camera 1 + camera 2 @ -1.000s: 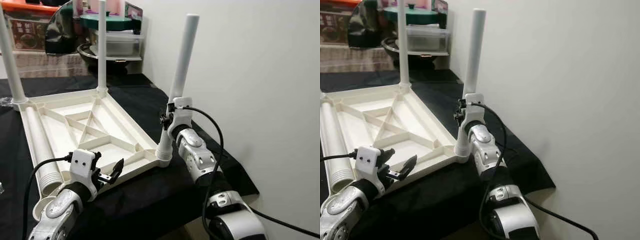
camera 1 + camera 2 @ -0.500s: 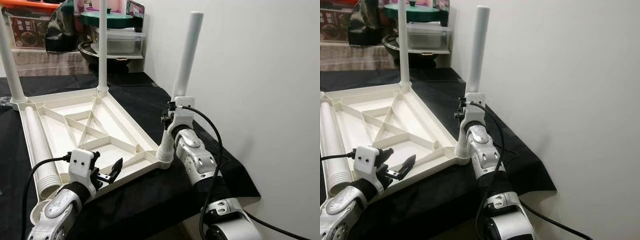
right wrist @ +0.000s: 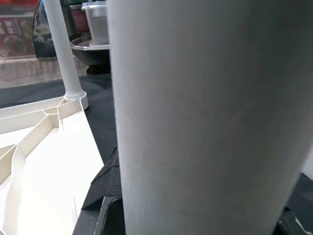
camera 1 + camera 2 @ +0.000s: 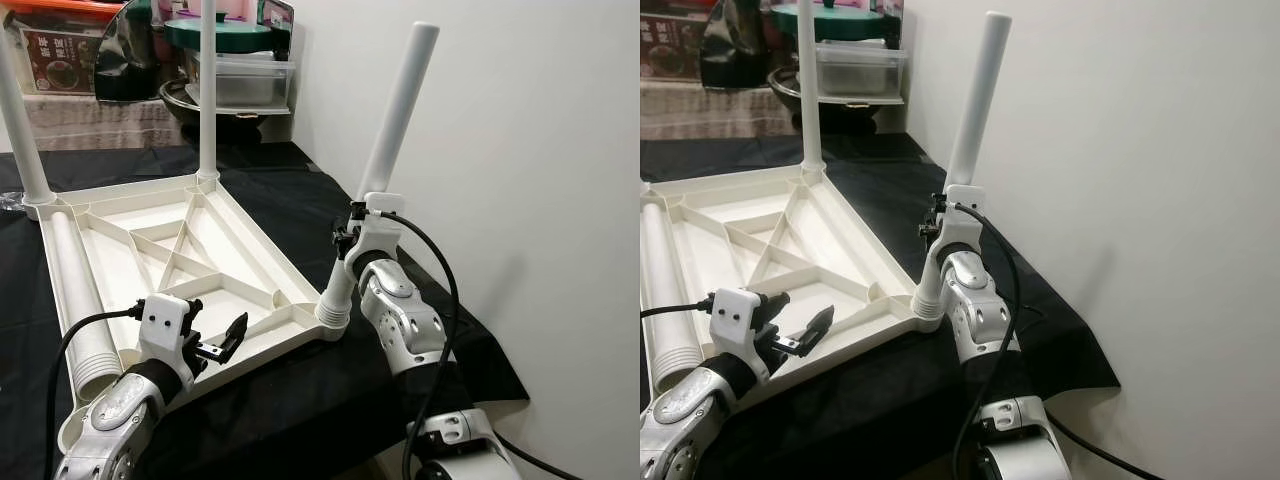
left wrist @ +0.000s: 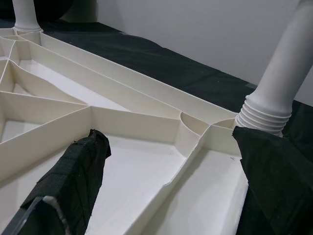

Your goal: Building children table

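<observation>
We see the upturned white tabletop (image 4: 190, 260) lying on the black cloth (image 4: 290, 200). Our right gripper (image 4: 350, 240) is clamped round the tilted leg (image 4: 395, 120) at the near right corner socket, while our left gripper (image 4: 215, 335) hovers wide open and empty over the near edge.

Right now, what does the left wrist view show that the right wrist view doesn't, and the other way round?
Left wrist alone: the left gripper, fingers open over the tabletop's ribs, and the ribbed base of the near leg in its corner socket.
Right wrist alone: that leg's shaft up close, held by the right gripper, plus shelf clutter behind.
Both: the upturned tabletop, the black cloth and a far leg.
</observation>
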Tool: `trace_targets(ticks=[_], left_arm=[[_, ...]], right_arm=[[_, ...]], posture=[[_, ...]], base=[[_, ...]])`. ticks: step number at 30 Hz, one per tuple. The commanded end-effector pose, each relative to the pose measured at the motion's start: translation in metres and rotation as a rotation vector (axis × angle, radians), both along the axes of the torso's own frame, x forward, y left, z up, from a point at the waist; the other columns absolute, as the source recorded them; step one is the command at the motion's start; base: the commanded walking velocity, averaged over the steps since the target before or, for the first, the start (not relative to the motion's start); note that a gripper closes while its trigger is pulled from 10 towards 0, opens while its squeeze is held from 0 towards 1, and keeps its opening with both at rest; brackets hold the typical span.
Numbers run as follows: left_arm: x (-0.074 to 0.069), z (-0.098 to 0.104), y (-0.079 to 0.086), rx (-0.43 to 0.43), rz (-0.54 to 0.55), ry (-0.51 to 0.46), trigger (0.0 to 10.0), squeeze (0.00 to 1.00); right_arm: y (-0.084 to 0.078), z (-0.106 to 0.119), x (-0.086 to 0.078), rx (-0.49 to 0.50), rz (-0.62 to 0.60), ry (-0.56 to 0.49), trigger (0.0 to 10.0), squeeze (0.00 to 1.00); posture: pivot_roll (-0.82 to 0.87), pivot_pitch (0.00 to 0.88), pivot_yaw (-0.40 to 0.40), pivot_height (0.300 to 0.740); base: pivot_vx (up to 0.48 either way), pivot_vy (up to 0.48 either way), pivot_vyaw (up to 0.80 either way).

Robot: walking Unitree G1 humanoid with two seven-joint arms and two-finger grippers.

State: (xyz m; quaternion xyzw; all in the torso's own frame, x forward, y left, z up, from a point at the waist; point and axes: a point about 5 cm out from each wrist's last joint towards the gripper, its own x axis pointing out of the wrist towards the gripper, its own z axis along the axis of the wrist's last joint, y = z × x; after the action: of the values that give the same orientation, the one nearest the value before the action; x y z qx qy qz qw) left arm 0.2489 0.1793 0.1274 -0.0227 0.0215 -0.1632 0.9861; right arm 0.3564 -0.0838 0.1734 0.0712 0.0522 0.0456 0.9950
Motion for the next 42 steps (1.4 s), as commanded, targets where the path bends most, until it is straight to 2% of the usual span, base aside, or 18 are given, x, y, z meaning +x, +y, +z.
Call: trace_targets(ticks=[1,9,42], left_arm=[[0.001,-0.003,0.0,0.012,-0.012,0.016,10.0,0.0],[0.002,-0.002,0.001,0.018,-0.017,0.013,10.0,0.0],[0.003,-0.003,-0.001,0.025,-0.028,0.017,10.0,0.0]], right_arm=[[-0.014,-0.052,-0.011,-0.056,-0.051,0.229,10.0,0.0],[-0.013,-0.042,-0.015,-0.06,-0.053,0.171,10.0,0.0],[-0.009,-0.027,-0.018,-0.062,-0.029,0.095,10.0,0.0]], posture=[[0.06,0.0,-0.131,0.74],[0.06,0.0,-0.124,0.74],[0.05,0.0,-0.124,0.74]], base=[[0.0,0.0,0.0],[0.0,0.0,0.0],[0.0,0.0,0.0]])
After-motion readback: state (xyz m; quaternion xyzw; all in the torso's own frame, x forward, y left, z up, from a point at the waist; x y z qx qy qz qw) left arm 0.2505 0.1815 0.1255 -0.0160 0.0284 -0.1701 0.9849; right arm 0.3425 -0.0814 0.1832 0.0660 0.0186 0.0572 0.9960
